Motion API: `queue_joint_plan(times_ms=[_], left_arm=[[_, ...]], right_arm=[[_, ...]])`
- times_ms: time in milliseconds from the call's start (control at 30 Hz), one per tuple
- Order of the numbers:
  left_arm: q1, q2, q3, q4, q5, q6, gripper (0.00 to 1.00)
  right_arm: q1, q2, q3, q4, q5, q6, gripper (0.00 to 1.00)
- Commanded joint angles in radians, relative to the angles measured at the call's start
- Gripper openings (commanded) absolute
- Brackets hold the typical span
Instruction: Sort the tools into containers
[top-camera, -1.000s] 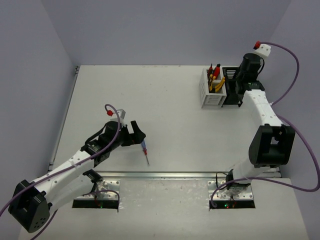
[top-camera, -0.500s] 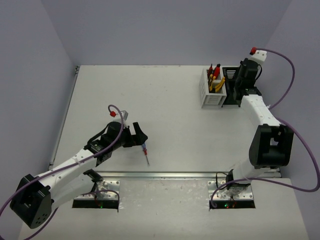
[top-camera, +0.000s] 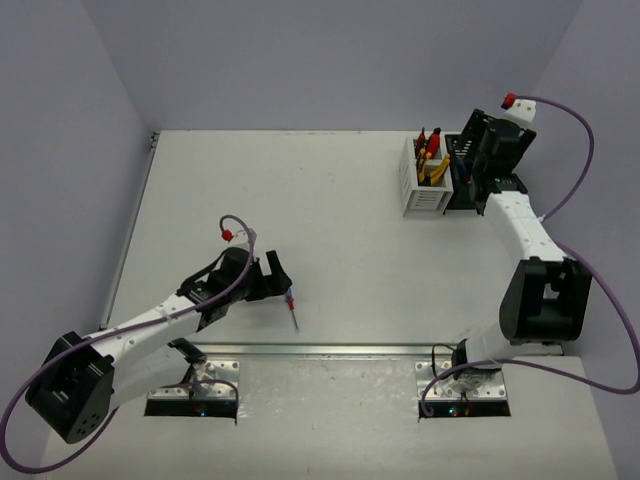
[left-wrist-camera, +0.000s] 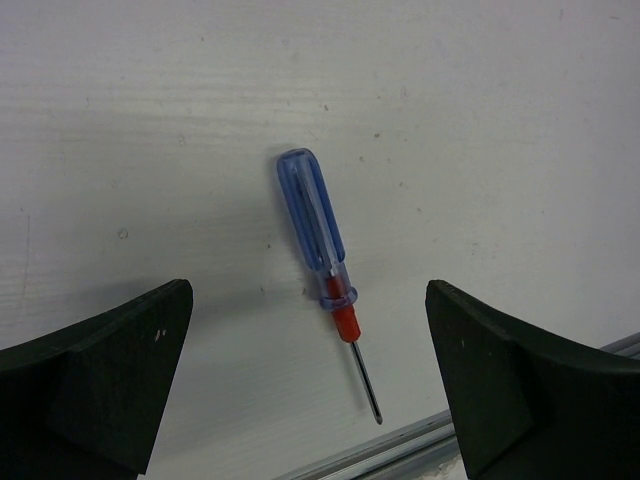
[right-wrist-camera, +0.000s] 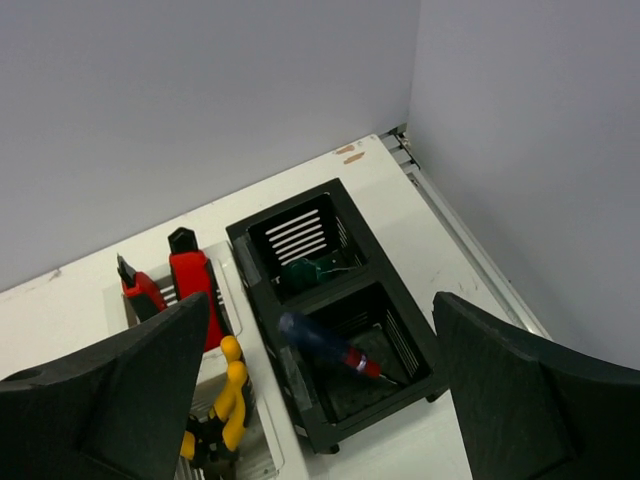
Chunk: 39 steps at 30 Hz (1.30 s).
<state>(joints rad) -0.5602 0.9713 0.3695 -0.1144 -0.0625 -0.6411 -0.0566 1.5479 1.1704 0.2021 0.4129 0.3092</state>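
**Left gripper (top-camera: 280, 279) open by loose screwdriver (top-camera: 292, 309) — right gripper (top-camera: 480, 165) open over black bin (top-camera: 461, 178)**

Top view: the left arm reaches low across the table (top-camera: 300, 200), with its gripper just left of the loose screwdriver. The screwdriver lies flat near the metal rail (top-camera: 330, 349), tip toward the near edge. Nothing is held. The white bin (top-camera: 424, 190) and black bin sit side by side, touching, at the far right. Red and yellow handles stick up out of the white one. The right arm's wrist hangs over the black bin, and its fingers are hard to make out from here.

Left wrist: both fingers (left-wrist-camera: 110, 380) are spread wide with nothing between the pads. The loose screwdriver lies on the table between and beyond them. It has a clear blue handle and a red collar, and its shaft points at the rail.

Right wrist: the fingers (right-wrist-camera: 530, 390) are wide apart and empty, above the bins. The black bin has two compartments — a green-handled screwdriver (right-wrist-camera: 300, 272) in the far one and a blue-and-red screwdriver (right-wrist-camera: 325, 345) leaning in the near one. The white bin to its left holds red utility knives (right-wrist-camera: 190, 280) and yellow pliers (right-wrist-camera: 232, 390).
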Motion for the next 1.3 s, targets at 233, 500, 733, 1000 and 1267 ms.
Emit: queue_joint_plan(times_ms=[233,500,733,1000,1267], left_arm=[[-0.142,0.141,0.068,-0.003,-0.170,-0.126,1.00],[-0.203,0.402,0.168,-0.005,-0.239,-0.149,0.70],[-0.260,0.532,0.255,-0.107,-0.323,-0.176,0.25],[-0.299,0.660,0.326,-0.183,-0.354,-0.141,0.00],[-0.401,0.411,0.200,0.153,-0.304,0.002,0.00]], right_arm=[[0.065,-0.193,0.144,-0.387,-0.147,0.114,0.92],[0.229,-0.438,-0.127,-0.430,-0.319,0.209,0.90],[0.264,-0.448,-0.226,-0.464,-0.523,0.213,0.90],[0.268,-0.444,-0.330,-0.408,-0.794,0.244,0.96],[0.385,-0.318,-0.543,0.011,-1.080,0.537,0.96]])
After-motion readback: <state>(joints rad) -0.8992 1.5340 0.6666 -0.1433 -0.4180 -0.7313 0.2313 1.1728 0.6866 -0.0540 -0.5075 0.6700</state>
